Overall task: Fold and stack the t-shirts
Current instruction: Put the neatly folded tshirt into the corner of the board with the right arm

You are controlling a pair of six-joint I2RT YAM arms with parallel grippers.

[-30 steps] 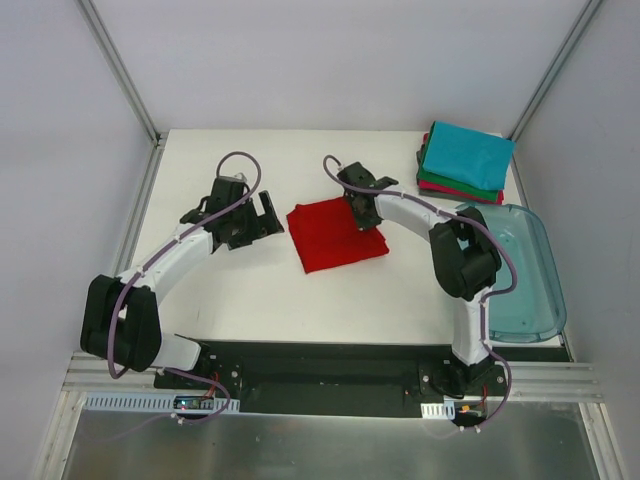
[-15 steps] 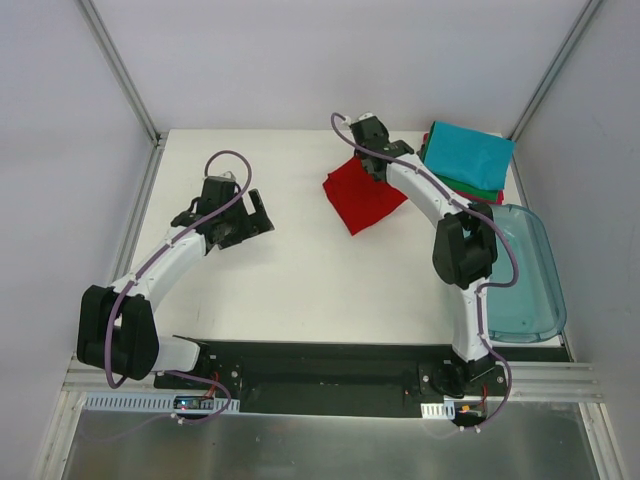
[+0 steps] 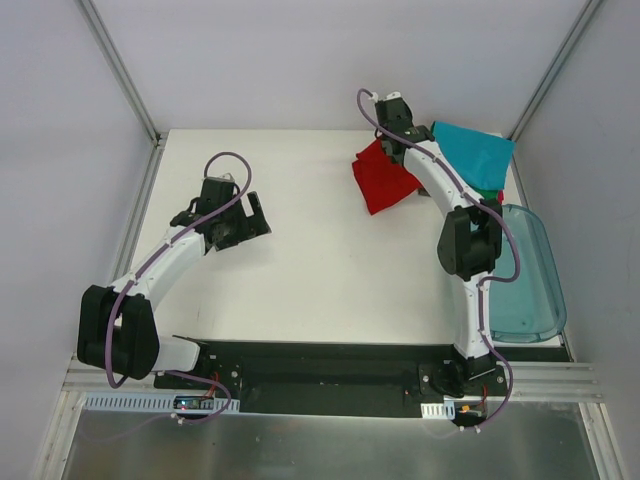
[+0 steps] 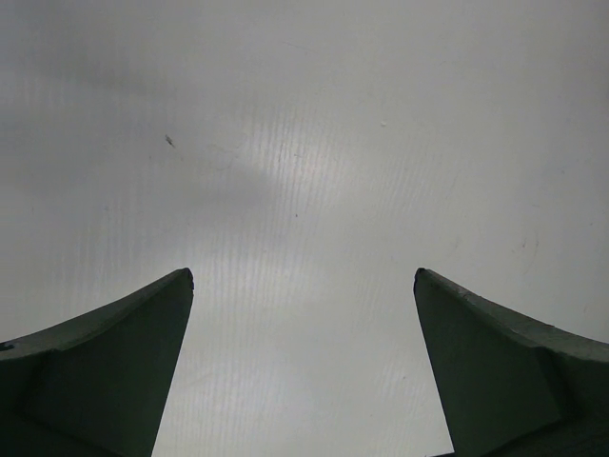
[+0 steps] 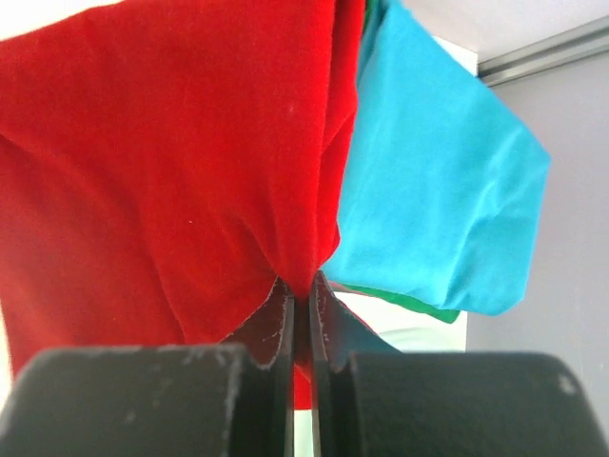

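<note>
Nearest on the right, the clear bluish plastic tub (image 3: 522, 268) sits at the edge of the white table (image 3: 300, 280). On the left, the left gripper (image 4: 304, 276) hangs just over bare tabletop, its fingers spread wide with nothing between them. Farther back, the right gripper (image 5: 303, 286) is pinched tight on a bunched edge of the red t-shirt (image 3: 382, 182). The soft, creased cloth runs from that far pinch toward the near-left. Just beyond, in the far right corner, lies the stack: the teal t-shirt (image 3: 475, 152) flat on top and a green t-shirt (image 5: 400, 301) peeking out beneath. The right arm crosses over part of the stack.
</note>
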